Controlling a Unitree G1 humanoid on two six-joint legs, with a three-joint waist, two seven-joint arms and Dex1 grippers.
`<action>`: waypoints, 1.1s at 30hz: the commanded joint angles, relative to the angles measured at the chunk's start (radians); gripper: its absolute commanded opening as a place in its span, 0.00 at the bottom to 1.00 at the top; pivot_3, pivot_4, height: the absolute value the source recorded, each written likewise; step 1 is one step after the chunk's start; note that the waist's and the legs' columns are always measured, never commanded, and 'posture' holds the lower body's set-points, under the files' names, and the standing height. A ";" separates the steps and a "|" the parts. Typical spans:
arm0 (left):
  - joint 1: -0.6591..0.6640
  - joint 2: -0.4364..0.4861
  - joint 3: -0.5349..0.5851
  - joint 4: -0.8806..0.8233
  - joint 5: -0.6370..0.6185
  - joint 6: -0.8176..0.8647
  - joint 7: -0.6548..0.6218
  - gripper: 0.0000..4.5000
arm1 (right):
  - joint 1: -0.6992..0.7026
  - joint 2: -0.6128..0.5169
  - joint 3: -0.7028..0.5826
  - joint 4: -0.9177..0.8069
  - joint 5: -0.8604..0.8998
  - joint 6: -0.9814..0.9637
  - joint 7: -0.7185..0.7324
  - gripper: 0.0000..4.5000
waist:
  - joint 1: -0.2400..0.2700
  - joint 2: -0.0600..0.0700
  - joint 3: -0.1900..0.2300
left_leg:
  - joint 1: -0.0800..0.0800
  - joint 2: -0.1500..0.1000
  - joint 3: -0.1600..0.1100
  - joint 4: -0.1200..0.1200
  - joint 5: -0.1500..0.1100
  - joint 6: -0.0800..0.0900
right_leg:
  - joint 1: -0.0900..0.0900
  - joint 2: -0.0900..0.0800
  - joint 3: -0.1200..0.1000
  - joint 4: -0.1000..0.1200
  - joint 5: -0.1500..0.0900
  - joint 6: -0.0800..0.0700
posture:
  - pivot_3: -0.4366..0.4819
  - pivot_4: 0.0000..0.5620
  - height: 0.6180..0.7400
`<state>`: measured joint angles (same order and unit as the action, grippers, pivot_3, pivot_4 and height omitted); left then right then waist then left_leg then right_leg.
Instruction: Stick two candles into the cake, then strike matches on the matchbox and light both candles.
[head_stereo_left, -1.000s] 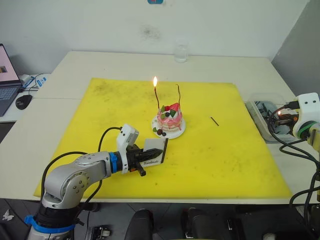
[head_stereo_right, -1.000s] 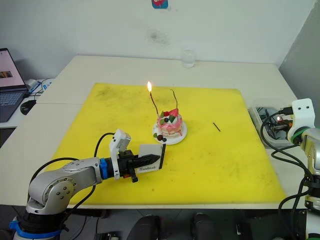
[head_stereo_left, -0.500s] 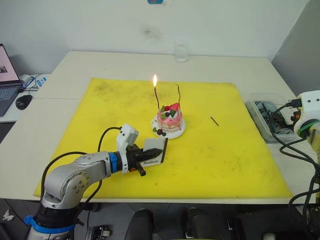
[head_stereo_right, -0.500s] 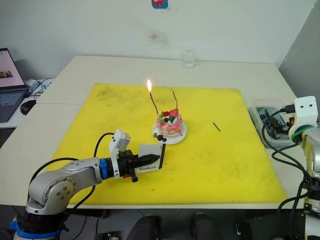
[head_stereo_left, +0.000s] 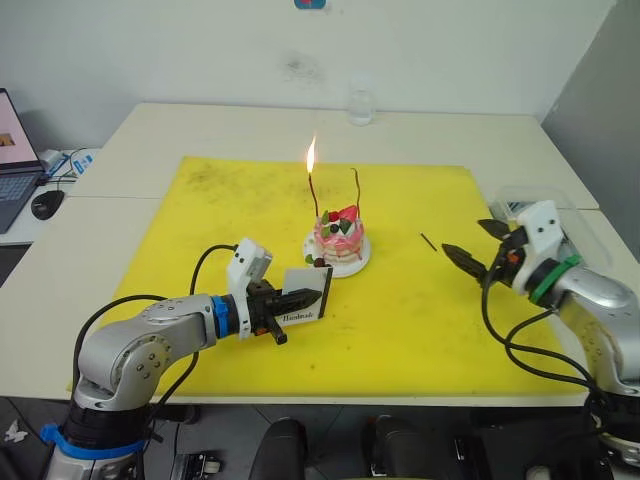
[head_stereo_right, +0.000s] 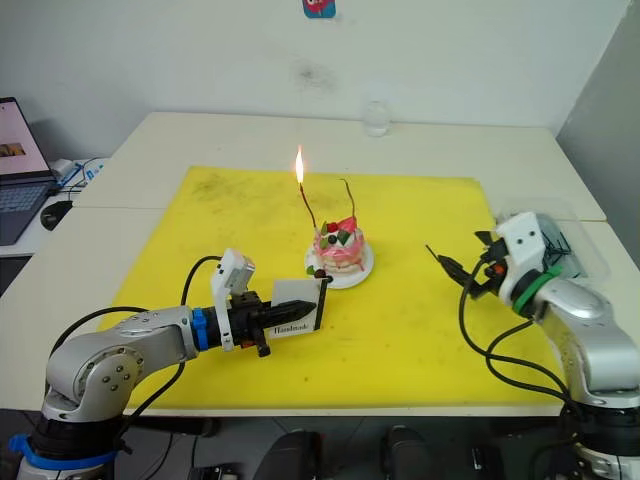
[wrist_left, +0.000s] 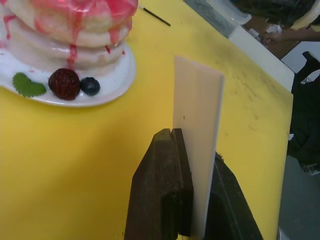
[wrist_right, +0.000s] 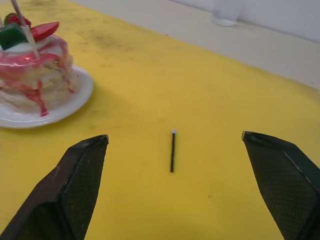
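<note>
Burning atop the cake (head_stereo_left: 338, 238), one candle (head_stereo_left: 314, 192) stands wavy.

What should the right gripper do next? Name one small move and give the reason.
Probably lower the right gripper onto the match and close on it. One candle burns while the other candle has no flame, the open fingers already frame that loose match on the yellow mat, and the left gripper holds the matchbox ready.

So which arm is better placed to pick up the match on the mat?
The right: its open pincer faces the match, while the left pincer holds the matchbox.
</note>
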<state>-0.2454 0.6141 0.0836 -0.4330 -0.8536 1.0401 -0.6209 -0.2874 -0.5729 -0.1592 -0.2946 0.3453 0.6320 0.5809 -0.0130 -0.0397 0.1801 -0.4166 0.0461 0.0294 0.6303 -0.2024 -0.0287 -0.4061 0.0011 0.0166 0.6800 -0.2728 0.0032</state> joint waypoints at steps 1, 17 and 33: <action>-0.023 0.010 0.015 -0.015 -0.013 -0.002 -0.003 0.00 | -0.062 0.037 0.055 0.101 -0.064 -0.104 -0.032 1.00 | -0.003 0.000 0.000 | 0.000 0.000 0.000 0.000 0.000 0.000 | 0.000 0.000 0.000 0.000 0.000 0.000 | 0.48 0.27 1.00; -0.045 0.009 0.018 -0.031 -0.034 0.024 0.025 0.00 | -0.219 0.195 0.129 0.543 -0.200 -0.287 -0.139 0.86 | -0.013 0.000 0.000 | 0.000 0.001 -0.001 -0.001 0.000 0.000 | 0.000 0.000 0.000 0.001 0.000 0.000 | 0.48 0.27 1.00; -0.034 0.026 0.038 -0.032 -0.045 0.034 0.007 0.00 | -0.205 0.203 0.156 0.451 -0.218 -0.225 -0.139 0.01 | -0.013 0.000 0.000 | 0.000 0.001 0.000 0.000 0.000 0.000 | 0.000 0.000 0.000 0.001 0.000 0.000 | 0.48 0.27 1.00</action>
<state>-0.2790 0.6290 0.0876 -0.4322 -0.8697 1.0763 -0.6016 -0.4898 -0.3643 0.0020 0.2096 0.1217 0.3971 0.4360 -0.0261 -0.0396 0.1800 -0.4166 0.0468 0.0289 0.6300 -0.2024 -0.0288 -0.4062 0.0010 0.0166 0.6808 -0.2728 0.0029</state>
